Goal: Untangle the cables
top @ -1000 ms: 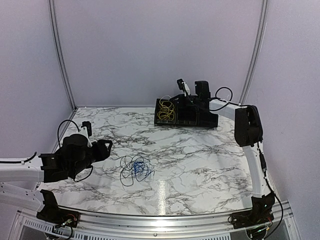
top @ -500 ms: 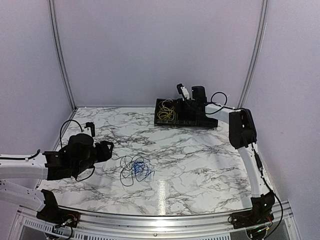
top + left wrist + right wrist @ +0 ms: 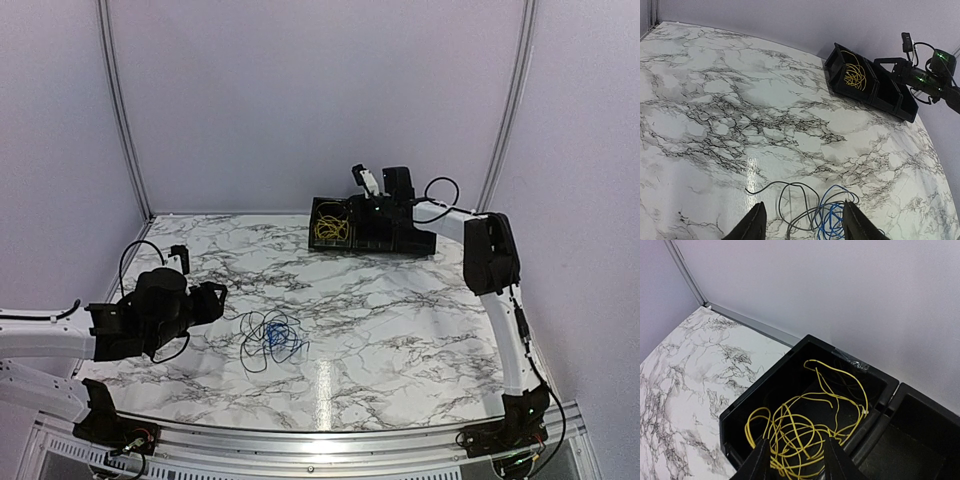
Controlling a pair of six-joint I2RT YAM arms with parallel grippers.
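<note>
- Marble counter [image 3: 400, 320]: black cable [image 3: 255, 342] and blue cable [image 3: 278, 338] lie tangled.
- Yellow cable [image 3: 795, 432] separated, alone in bin [image 3: 740, 410]; two remain.
- Left pincer [image 3: 804, 220] and right pincer [image 3: 796, 457] apart, empty.

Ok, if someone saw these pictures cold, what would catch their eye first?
Probably the bright yellow cable heaped in the left end compartment of the black bin at the far edge of the marble table, with the right gripper open just above it. Next, the tangle of blue and black cables lying on the table in front of the open left gripper.
</note>
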